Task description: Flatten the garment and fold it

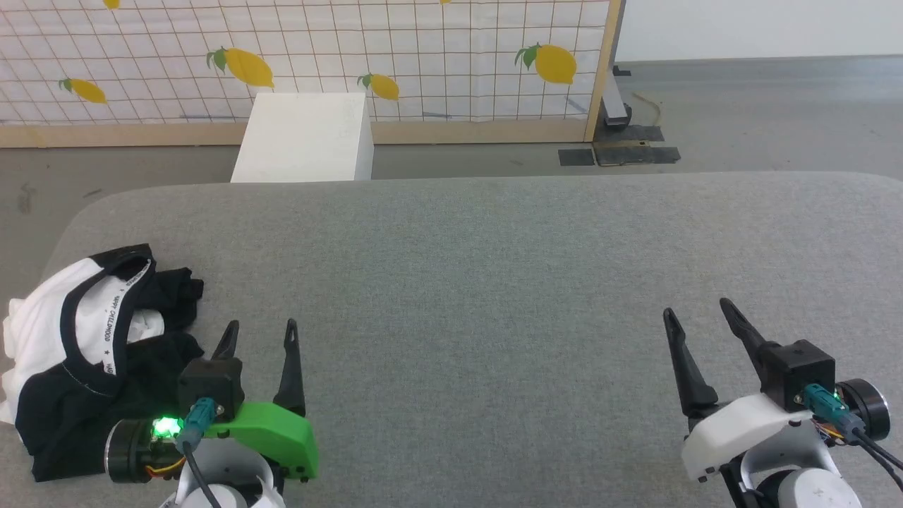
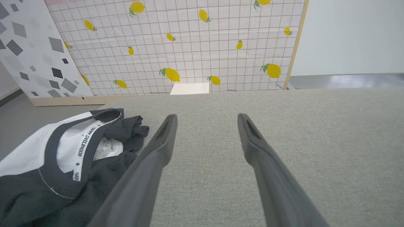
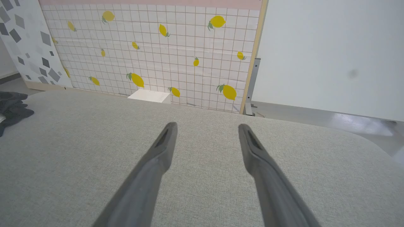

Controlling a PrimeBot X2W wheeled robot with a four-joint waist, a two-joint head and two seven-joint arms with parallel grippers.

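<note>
The garment (image 1: 85, 353) is bunched up on the table (image 1: 494, 268), over at its left edge. The left gripper (image 1: 261, 328) is parked just to the right of it, close but not touching it. The right gripper (image 1: 698, 307) is kept well apart from both, above the table's near right side. Behind the table's far edge, left of the middle, a box (image 1: 303, 137) is set on the floor (image 1: 762, 113), backed by a screen (image 1: 423, 56). A second panel (image 2: 31, 47) is propped to the left of that screen.
</note>
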